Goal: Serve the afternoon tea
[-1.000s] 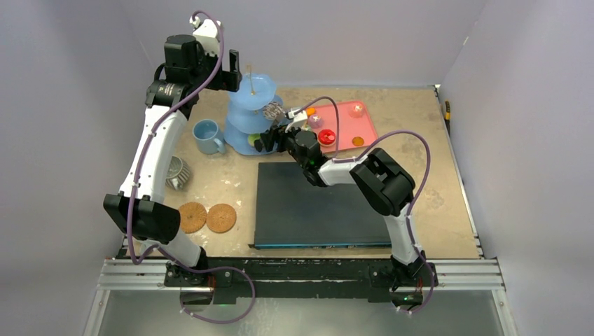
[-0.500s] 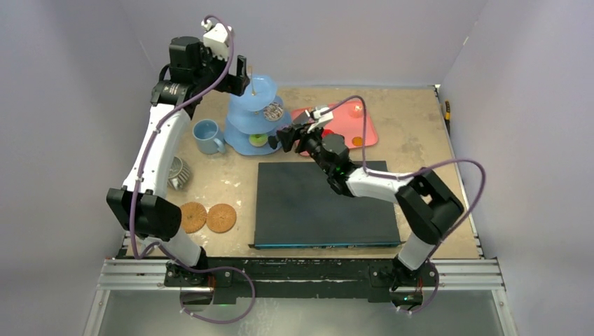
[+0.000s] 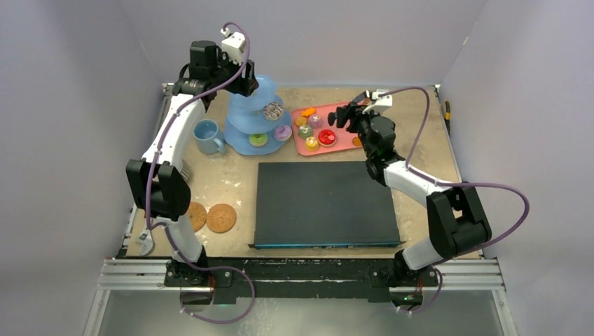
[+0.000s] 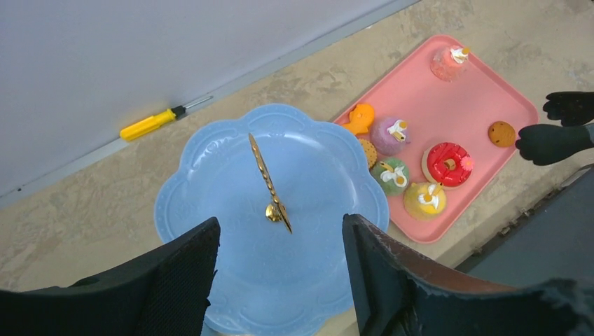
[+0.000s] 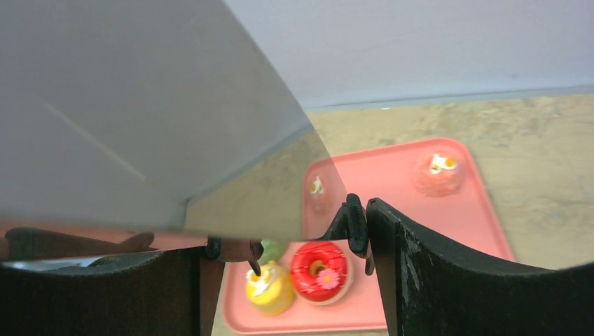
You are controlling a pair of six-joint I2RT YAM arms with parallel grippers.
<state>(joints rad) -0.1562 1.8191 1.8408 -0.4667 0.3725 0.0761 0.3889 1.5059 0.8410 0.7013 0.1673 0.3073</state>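
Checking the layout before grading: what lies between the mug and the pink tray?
The stand sits between the mug and the tray, filling most of that stretch. The top view shows it best.

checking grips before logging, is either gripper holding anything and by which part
The right gripper holds the tongs, clamped across their two arms, tips over the tray. The left gripper holds nothing, open above the stand.
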